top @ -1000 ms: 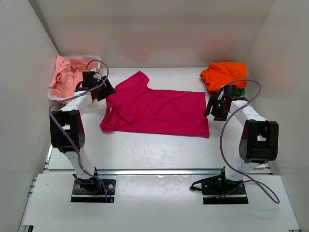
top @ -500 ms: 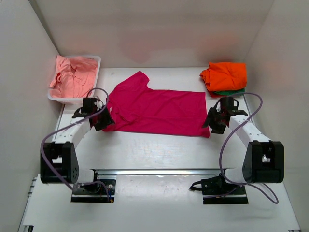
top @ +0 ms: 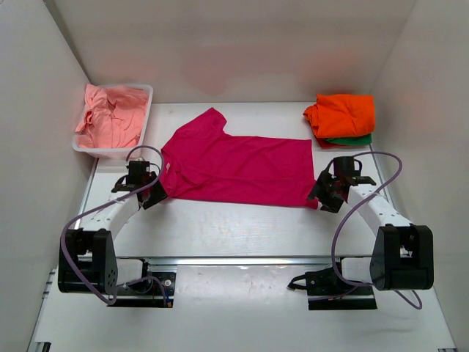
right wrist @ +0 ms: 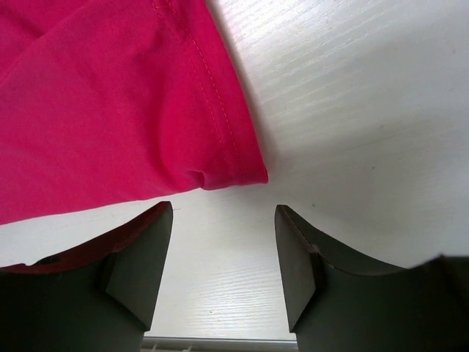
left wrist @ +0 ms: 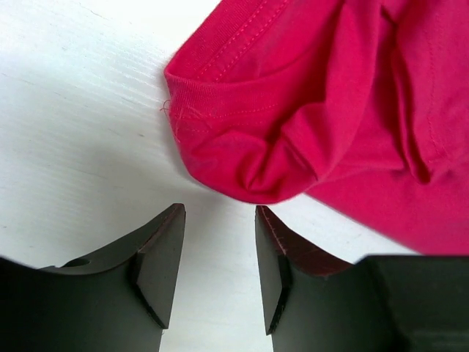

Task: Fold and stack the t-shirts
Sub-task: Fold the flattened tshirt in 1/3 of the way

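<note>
Lying flat mid-table, the magenta shirt (top: 238,165) has a claw at each near corner. The left claw (left wrist: 220,242) stands parted and empty, a bunched corner just ahead of its tips. The right claw (right wrist: 223,242) gapes likewise, the hem corner just beyond it.

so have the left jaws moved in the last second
Yes. In the top view the left jaws have come toward the near edge, from beside the white tub down to the near left corner of the magenta t-shirt.
</note>
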Robot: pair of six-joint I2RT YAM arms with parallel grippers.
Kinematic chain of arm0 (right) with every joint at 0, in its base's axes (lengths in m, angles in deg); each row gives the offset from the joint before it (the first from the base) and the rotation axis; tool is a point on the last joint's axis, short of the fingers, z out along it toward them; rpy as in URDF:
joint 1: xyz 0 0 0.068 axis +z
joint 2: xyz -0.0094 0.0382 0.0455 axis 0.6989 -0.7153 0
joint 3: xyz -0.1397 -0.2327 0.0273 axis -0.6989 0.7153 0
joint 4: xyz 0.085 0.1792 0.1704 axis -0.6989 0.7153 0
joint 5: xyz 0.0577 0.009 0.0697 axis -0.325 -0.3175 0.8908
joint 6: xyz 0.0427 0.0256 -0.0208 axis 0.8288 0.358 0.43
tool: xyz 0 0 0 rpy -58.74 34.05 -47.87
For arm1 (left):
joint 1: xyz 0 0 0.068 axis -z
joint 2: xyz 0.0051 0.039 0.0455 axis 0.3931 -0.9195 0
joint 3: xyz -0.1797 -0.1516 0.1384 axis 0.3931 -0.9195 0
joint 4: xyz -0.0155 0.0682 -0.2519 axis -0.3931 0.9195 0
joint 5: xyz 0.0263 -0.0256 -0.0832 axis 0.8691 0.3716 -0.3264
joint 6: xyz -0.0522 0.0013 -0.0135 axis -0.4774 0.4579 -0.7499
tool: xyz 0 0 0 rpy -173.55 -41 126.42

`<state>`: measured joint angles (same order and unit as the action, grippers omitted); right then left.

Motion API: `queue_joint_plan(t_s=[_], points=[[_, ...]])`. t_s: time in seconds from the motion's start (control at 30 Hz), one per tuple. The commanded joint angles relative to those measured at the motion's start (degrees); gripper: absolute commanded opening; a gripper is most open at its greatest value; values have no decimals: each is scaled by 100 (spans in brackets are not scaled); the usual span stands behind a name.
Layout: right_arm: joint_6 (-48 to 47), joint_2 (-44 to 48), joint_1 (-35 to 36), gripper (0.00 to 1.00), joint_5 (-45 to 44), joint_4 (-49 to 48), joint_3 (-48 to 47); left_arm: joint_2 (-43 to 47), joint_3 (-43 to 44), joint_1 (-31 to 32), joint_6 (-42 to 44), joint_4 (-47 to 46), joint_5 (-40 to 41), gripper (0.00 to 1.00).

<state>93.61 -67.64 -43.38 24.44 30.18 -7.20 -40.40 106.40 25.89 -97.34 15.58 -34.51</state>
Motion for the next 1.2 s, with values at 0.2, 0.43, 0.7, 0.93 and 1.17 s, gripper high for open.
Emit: queue_joint_plan(t_s=[0.2, 0.43, 0.7, 0.93, 1.17], points=[[99, 125, 2, 56, 74, -322, 135, -305, -230, 60, -517, -729, 291, 52], [-50, 46, -86, 56, 215, -384, 135, -648, -203, -20, -518, -764, 317, 9], [47, -25, 98, 56, 83, -480, 240, -288, -221, -177, -561, -825, 396, 37], [-41, 54, -7, 56, 127, -454, 267, 2, -511, -28, -825, -1107, 317, 47], [-67, 28, -51, 55, 206, -525, 328, -419, -424, -89, -834, -1134, 291, 18]])
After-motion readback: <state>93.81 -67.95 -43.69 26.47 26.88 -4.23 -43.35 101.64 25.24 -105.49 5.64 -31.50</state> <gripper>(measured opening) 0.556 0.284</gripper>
